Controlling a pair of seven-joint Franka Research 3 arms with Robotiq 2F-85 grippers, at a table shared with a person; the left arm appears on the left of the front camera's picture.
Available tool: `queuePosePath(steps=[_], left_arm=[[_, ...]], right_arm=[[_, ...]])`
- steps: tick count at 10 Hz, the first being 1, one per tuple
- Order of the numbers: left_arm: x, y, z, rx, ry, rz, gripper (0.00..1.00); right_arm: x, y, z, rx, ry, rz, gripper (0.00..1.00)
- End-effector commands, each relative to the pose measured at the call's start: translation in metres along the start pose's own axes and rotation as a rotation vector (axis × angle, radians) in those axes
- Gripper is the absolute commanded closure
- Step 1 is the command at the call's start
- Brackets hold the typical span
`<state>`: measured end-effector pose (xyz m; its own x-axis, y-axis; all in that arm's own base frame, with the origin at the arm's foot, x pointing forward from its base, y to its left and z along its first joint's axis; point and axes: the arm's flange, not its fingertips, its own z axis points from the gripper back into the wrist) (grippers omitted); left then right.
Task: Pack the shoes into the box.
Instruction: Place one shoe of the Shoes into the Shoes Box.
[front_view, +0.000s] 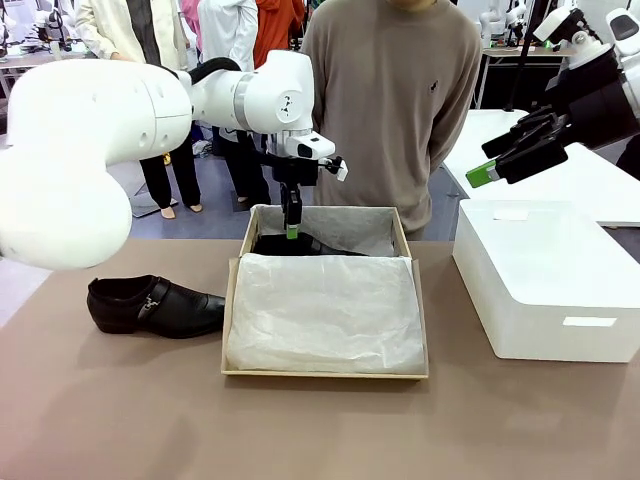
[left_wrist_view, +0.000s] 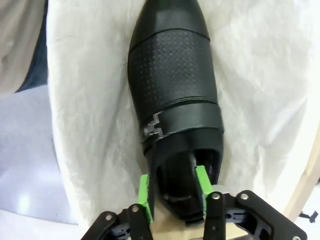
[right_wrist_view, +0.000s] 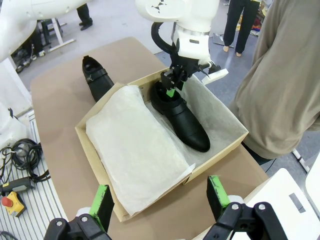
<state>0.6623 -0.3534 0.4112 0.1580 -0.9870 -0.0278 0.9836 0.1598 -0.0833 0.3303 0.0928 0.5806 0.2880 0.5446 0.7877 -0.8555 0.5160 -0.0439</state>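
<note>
One black shoe lies in the far part of the tan box, on white tissue paper. In the left wrist view this shoe points away from me. My left gripper hangs over its heel end, one green pad outside the shoe's side wall and one inside the opening, jaws apart and not pressing. The left gripper points straight down into the box. The other shoe lies on the table left of the box. My right gripper hovers open and empty, high at the right.
A larger white box stands on the table to the right of the tan box. A person in a tan sweater stands at the far edge behind the box. Cables and a red stop button lie beyond the table's edge.
</note>
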Motion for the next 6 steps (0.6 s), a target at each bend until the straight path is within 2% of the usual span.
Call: queuePosePath(steps=[1, 5, 6], left_arm=[[-0.009, -0.008, 0.018, -0.035, -0.013, -0.001, 0.0], [-0.021, -0.009, 0.062, -0.017, 0.014, -0.046, 0.0], [-0.038, 0.013, 0.049, -0.13, -0.002, -0.117, 0.0]], right_arm=[[0.001, -0.002, 0.0, 0.01, -0.017, 0.012, 0.0], [0.001, -0.002, 0.0, 0.01, -0.017, 0.012, 0.0], [0.001, -0.002, 0.0, 0.01, -0.017, 0.012, 0.0]])
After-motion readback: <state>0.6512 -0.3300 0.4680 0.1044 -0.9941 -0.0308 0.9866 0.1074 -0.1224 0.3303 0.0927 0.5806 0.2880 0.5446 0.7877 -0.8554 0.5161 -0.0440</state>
